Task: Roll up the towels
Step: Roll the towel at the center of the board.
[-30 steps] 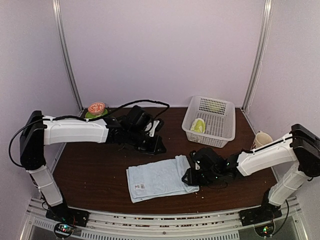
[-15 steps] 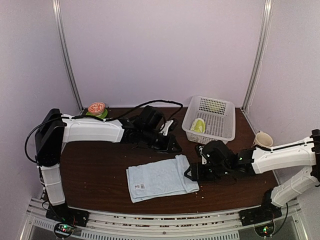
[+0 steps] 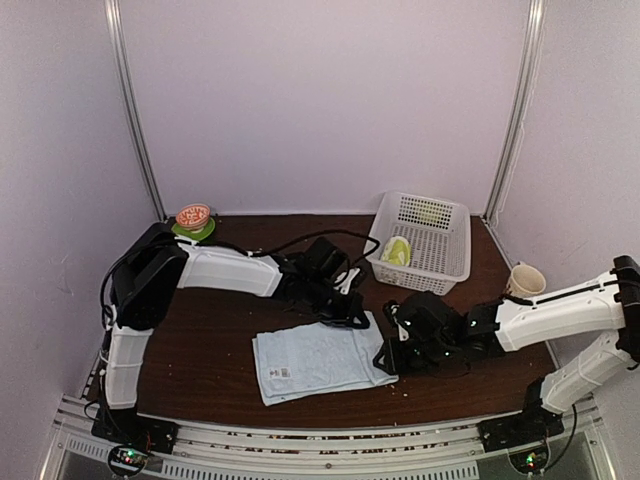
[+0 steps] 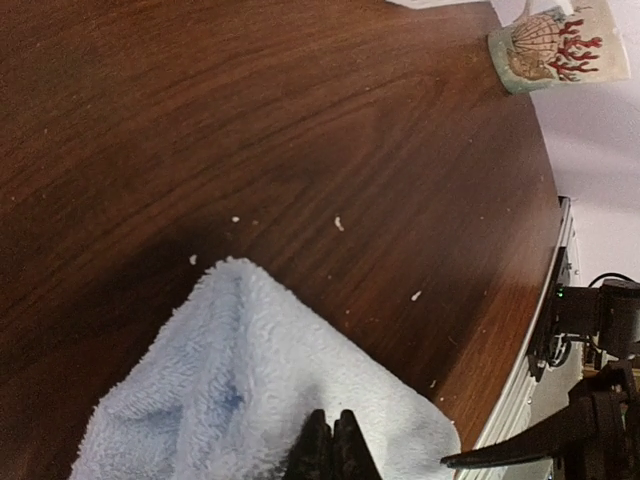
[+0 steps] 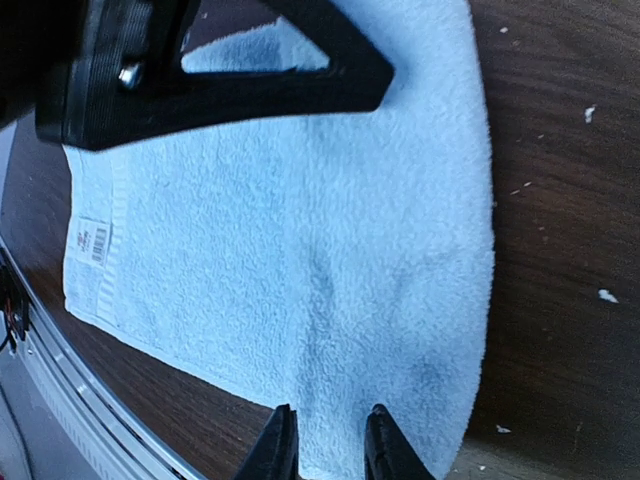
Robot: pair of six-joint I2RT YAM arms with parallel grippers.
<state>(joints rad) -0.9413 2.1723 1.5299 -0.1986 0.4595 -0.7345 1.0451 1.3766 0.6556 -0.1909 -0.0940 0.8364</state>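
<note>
Top external view: the blue towel (image 3: pixel 315 358) lies flat on the tabletop (image 3: pixel 200 330), centre near edge, with its long axis running left to right. Both grippers are at its right short end. The left gripper (image 3: pixel 352 318) is at the far corner, fingers closed and apparently pinching raised cloth. The right gripper (image 3: pixel 388 355) is at the near corner, its fingers narrowly apart with cloth between them; whether they grip cannot be told. Judgement: rolling must run leftward along the long axis. The green towel (image 3: pixel 397 250) sits in the basket (image 3: pixel 430 212) at the far right corner.
</note>
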